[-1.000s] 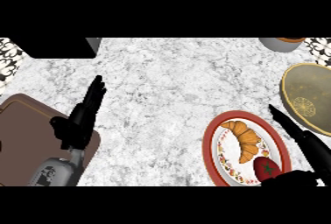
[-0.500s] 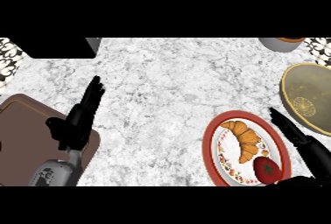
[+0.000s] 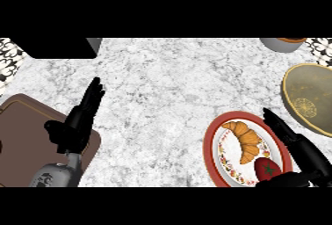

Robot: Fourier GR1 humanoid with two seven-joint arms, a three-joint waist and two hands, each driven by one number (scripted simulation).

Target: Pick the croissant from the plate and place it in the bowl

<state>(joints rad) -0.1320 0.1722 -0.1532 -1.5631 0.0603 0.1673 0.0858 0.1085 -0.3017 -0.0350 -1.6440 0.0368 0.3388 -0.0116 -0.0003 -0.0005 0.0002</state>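
Golden-brown curved croissant [image 3: 246, 140] lies on red-rimmed patterned round plate [image 3: 217, 149] beside a red tomato [image 3: 266, 167]; right hand [image 3: 295, 143], fingers straight, over plate's right rim; olive round bowl [image 3: 310, 99] well apart; left hand [image 3: 76, 121] open, empty.

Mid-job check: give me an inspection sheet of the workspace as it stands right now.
Surface: marble counter, bare in the middle.
Job's things: croissant lies on the red-rimmed plate; bowl at the right edge holds no croissant.
Clutter: a red fruit on the plate; brown board at left; a cup at top right.
Hands: left hand open, resting over the board's edge; right hand open, fingers straight along the plate's right rim.
Cables: nothing seen.
Surroundings: dark box at top left; patterned surfaces at both upper corners.
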